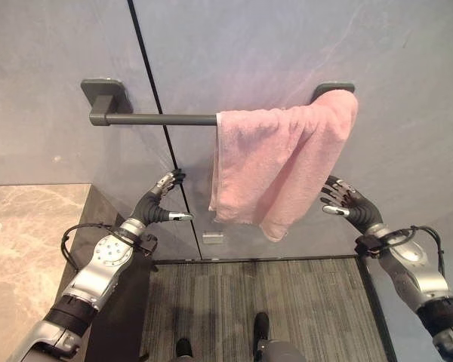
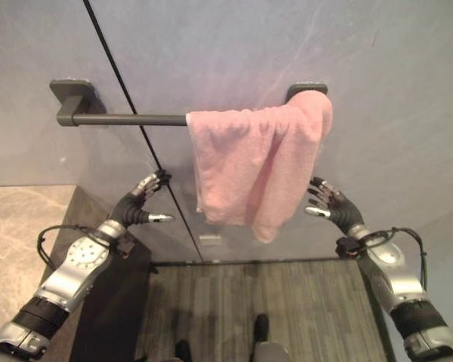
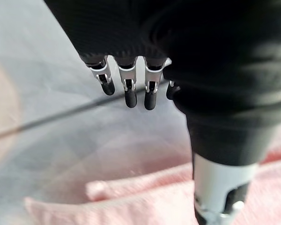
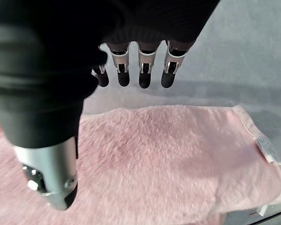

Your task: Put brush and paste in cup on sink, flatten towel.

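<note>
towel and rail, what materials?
Pink towel: looks like soft looped terry cloth, fuzzy nap, stitched hem. Dark grey towel rail: smooth matte bar with matching wall mounts, probably coated metal, though plastic can't be ruled out.

A bathroom: a pink towel [image 1: 279, 162] hangs on a wall-mounted rail [image 1: 155, 118] beside a marble counter [image 1: 23, 249]
</note>
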